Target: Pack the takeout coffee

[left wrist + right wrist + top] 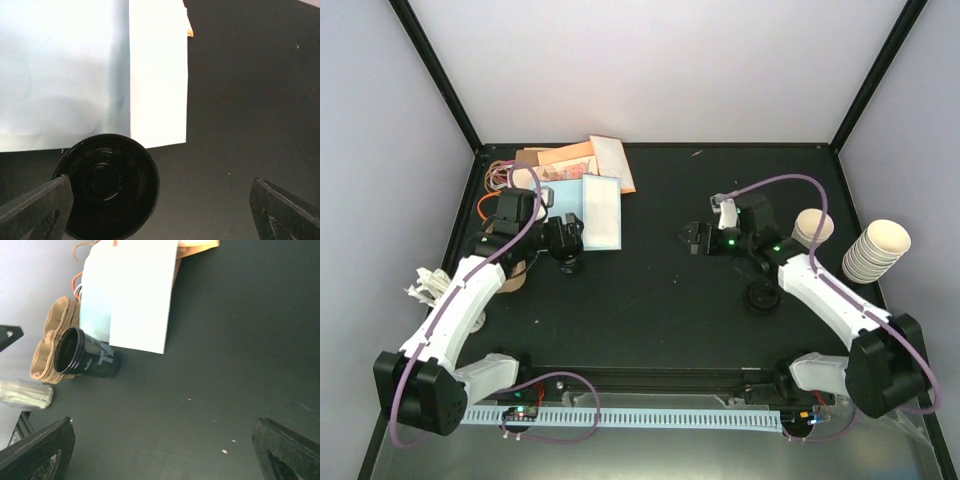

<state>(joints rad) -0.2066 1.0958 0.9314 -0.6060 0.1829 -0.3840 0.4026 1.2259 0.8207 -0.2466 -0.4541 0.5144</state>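
The takeout coffee [106, 186] shows from straight above as an open black cup. It stands just off the corner of the white paper bag [100, 70]. In the right wrist view the coffee [87, 359] stands upright with a dark wall and pale lettering, next to the brown carrier [50, 340]. My left gripper [160, 197] hangs over it, open wide. The cup lies between the fingers, close against the left fingertip [47, 202]. In the top view the left gripper [565, 250] covers the cup. My right gripper [692, 238] is open over bare mat at mid-table, and nothing lies between its fingers [164, 435].
The bag [600, 212] lies flat at back left, with brown paper [570, 155] behind it. The carrier [513, 272] sits under my left arm. A lidless cream cup [813, 227] and a stack of cups [876, 250] stand at right. A black disc [760, 297] lies by my right arm.
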